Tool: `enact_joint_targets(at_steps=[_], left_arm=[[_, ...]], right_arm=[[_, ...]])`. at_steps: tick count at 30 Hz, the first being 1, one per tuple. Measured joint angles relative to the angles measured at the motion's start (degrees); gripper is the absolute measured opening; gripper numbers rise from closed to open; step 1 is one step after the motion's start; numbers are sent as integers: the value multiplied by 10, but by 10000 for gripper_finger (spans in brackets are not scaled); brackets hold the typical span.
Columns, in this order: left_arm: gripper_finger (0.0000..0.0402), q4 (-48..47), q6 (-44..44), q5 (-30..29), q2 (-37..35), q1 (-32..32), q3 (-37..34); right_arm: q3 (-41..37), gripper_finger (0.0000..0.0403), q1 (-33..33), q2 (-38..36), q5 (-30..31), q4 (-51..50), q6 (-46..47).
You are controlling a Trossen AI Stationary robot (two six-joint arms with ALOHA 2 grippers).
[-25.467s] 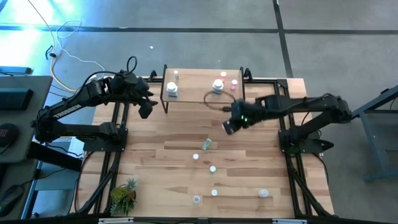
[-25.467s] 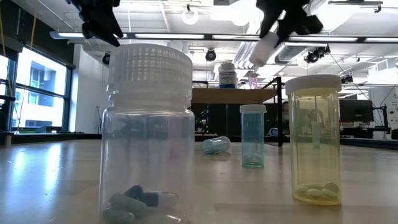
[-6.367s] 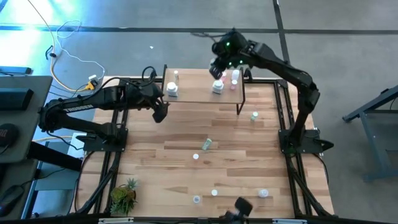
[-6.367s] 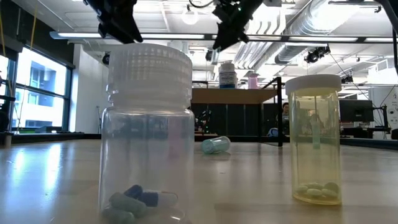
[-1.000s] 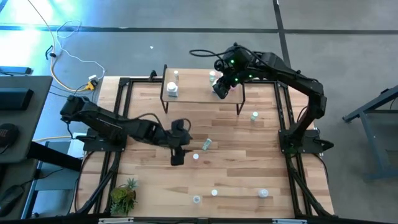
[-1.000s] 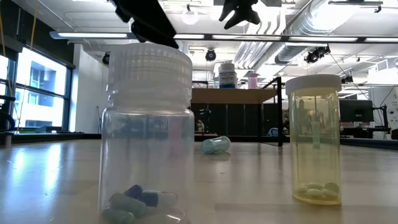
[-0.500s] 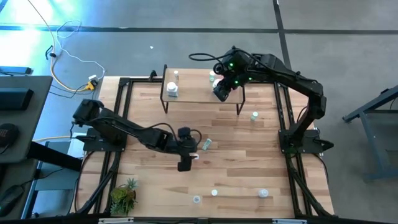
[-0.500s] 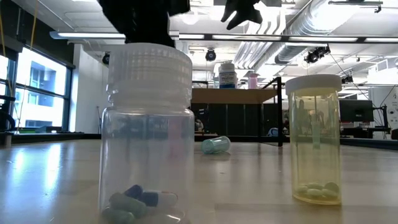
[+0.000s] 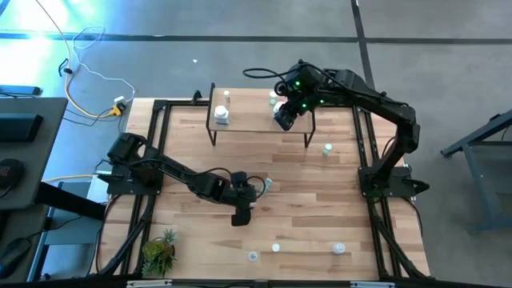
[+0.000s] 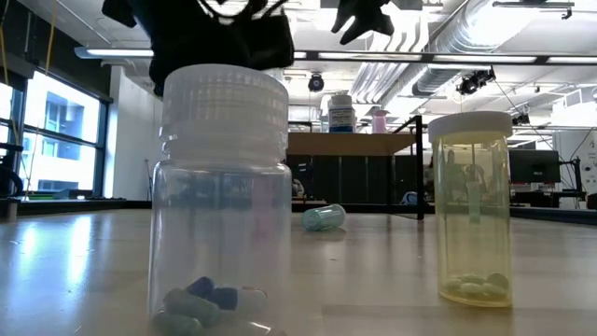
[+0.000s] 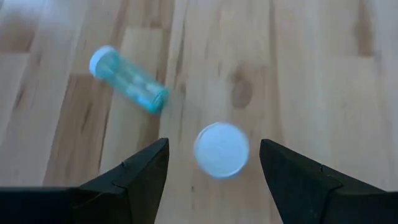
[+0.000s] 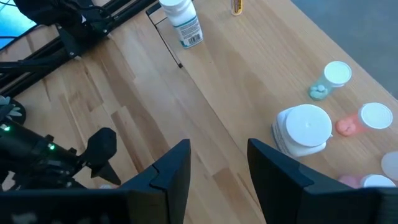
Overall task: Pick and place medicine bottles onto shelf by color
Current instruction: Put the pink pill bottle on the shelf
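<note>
My left gripper (image 11: 213, 145) is open and low over the middle of the table (image 9: 250, 200). Its fingers stand on either side of an upright white-capped medicine bottle (image 11: 221, 150) without touching it. Just beyond lies a teal bottle (image 11: 129, 81) on its side (image 9: 266, 185). My right gripper (image 12: 219, 155) is open and holds nothing. It hangs above the shelf (image 9: 260, 122), a low wooden board on black legs at the far side. On the shelf stand a wide white bottle (image 12: 304, 129), a labelled white bottle (image 12: 183, 21), a green-tinted vial (image 12: 330, 79) and pink bottles (image 12: 365, 118).
More small bottles stand near the table's front edge (image 9: 254, 256) (image 9: 276, 248) (image 9: 339, 249), and one stands right of the shelf (image 9: 327, 149). A potted plant (image 9: 160, 250) sits at the near left. The low view is filled by a clear bottle (image 10: 222, 201) and a yellow one (image 10: 471, 210).
My left gripper has come down and moved toward the table's right and near edges. It now hangs over the white-capped bottle beside the lying teal one, its fingers still spread.
</note>
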Motion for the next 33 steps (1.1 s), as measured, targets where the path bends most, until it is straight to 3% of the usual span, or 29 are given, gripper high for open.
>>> enact_joint_targets(at_steps=[9,24,33], left_arm=[[235,10,-1,6,3,0,0],[123,11,14,11,3,0,0],[109,10,14,17,0,2,0]], right_arm=[[0,149,0,0,0,-1,0],[0,149,0,0,0,-1,0],[0,149,0,0,0,-1,0]])
